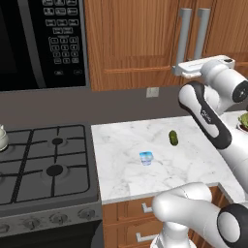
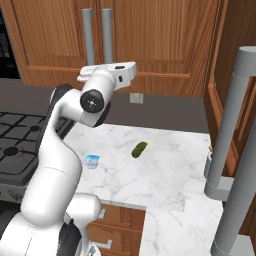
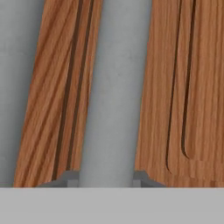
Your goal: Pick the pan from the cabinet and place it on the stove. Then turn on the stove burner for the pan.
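The cabinet (image 1: 131,43) is a brown wooden wall cupboard and its doors are closed, so the pan is hidden. Two grey bar handles hang side by side on it. My gripper (image 3: 106,178) is shut on the lower end of the right bar handle (image 3: 114,87), with a fingertip on each side of the bar. In both base views the white hand (image 1: 203,65) (image 2: 106,71) covers the fingers at that handle (image 2: 107,35). The stove (image 1: 29,186) lies at the lower left, with its wider stove burner (image 1: 54,170) at the front.
A white kettle (image 1: 2,138) stands on the stove's left edge and a black microwave (image 1: 43,43) hangs above it. On the marble counter (image 1: 126,179) lie a green pickle (image 1: 173,137) and a small blue cup (image 1: 146,158). Large grey bar handles (image 2: 235,125) stand close at the right.
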Motion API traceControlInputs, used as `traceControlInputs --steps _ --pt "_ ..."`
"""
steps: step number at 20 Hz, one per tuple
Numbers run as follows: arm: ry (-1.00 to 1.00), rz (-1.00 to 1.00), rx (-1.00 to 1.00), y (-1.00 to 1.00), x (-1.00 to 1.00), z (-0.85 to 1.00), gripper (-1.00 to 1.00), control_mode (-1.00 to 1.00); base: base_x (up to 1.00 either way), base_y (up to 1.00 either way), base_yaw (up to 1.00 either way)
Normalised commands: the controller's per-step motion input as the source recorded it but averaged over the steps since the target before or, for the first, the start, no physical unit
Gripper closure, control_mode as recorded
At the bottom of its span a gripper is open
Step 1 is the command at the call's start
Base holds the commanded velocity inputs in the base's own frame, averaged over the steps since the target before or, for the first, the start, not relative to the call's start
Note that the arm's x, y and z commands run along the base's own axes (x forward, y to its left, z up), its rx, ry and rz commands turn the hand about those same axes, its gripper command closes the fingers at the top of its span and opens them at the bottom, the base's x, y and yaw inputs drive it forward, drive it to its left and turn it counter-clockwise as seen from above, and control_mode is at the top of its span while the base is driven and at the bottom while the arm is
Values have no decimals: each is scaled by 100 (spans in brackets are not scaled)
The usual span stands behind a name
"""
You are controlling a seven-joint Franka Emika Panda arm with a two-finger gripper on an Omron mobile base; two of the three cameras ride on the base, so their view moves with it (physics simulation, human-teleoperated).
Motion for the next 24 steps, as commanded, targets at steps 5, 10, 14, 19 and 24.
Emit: traceControlInputs --steps 5,10,14,19,24 --pt "1 5 0 -19 -11 0 100 -100 0 0 0" --pt "5 6 0 -40 -24 0 100 -100 0 0 0" --pt "5 5 0 -43 -33 0 100 -100 0 0 0" --pt "2 2 0 -46 -53 0 100 -100 0 0 0" --pt "0 0 0 -55 -66 0 100 -100 0 0 0"
